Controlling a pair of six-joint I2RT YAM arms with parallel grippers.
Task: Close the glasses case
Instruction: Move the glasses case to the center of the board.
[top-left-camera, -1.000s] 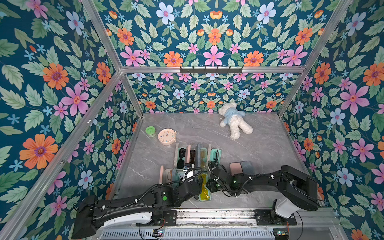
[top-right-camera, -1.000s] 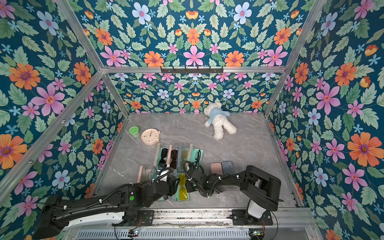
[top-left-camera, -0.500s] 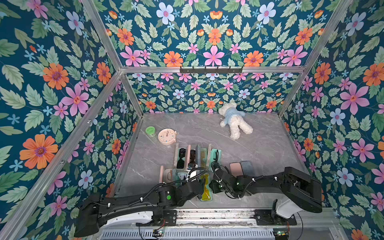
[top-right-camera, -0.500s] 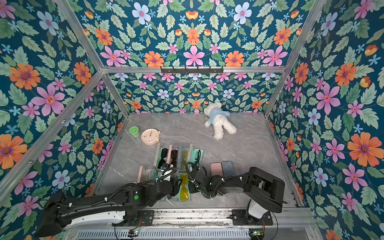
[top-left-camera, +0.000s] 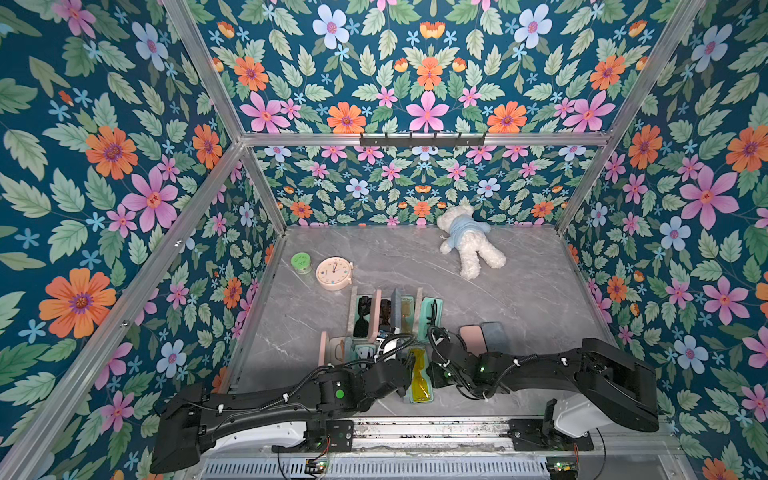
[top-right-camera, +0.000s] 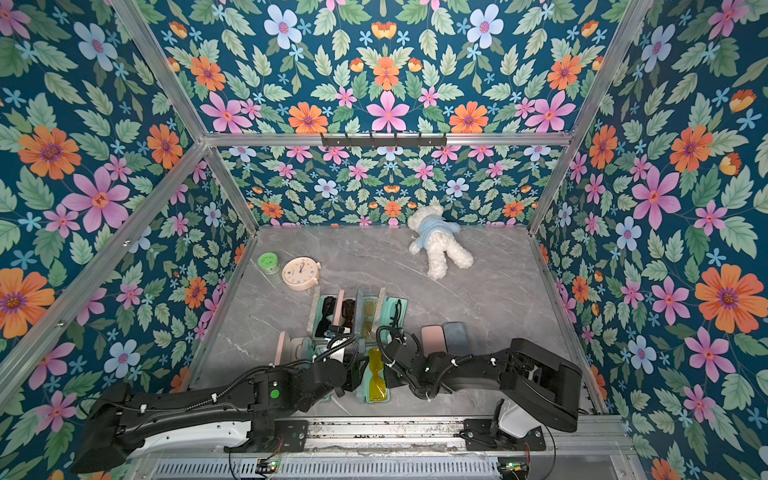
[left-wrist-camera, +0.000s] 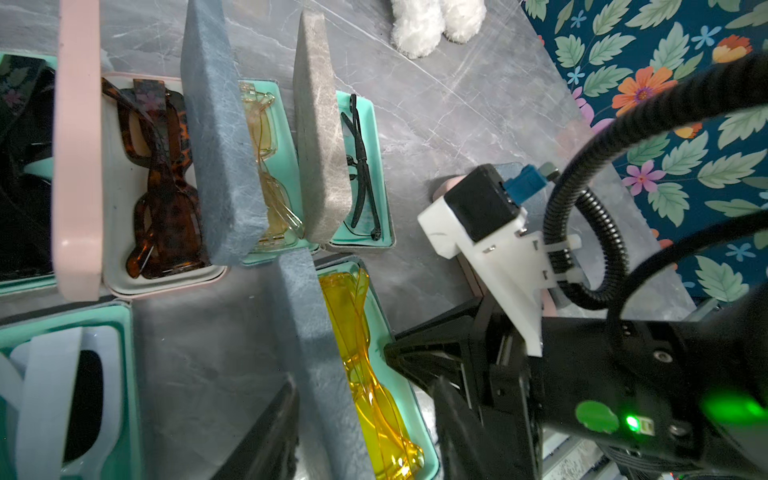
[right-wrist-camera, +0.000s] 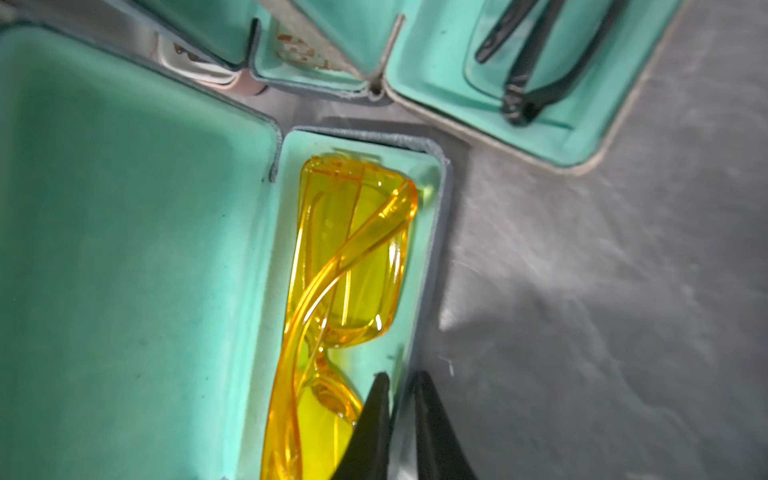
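Note:
The glasses case (top-left-camera: 420, 398) lies open near the front edge, mint-lined, with yellow glasses (left-wrist-camera: 365, 374) in its tray. Its blue-grey lid (left-wrist-camera: 309, 332) stands upright; the right wrist view shows the lid's mint inside (right-wrist-camera: 124, 249). My left gripper (left-wrist-camera: 365, 384) is open and straddles the lid and tray: one finger sits at the lid's outer face, the other beyond the tray's far side. My right gripper (right-wrist-camera: 402, 376) is shut on the tray's side wall (right-wrist-camera: 422, 291), one finger inside beside the glasses (right-wrist-camera: 345, 270), one outside. In both top views the grippers (top-left-camera: 401, 374) (top-right-camera: 395, 374) flank the case (top-right-camera: 376, 399).
A row of open cases with glasses (top-left-camera: 390, 311) stands just behind, and another open case (left-wrist-camera: 62, 395) lies beside the left gripper. Two closed cases, pink (top-left-camera: 472, 338) and blue-grey (top-left-camera: 494, 336), lie behind the right arm. Clock (top-left-camera: 333, 272), green jar (top-left-camera: 301, 262) and teddy bear (top-left-camera: 469, 241) sit farther back.
The right gripper's jaws have narrowed onto the tray's side wall. The left gripper has shifted slightly toward the lid and narrowed a little.

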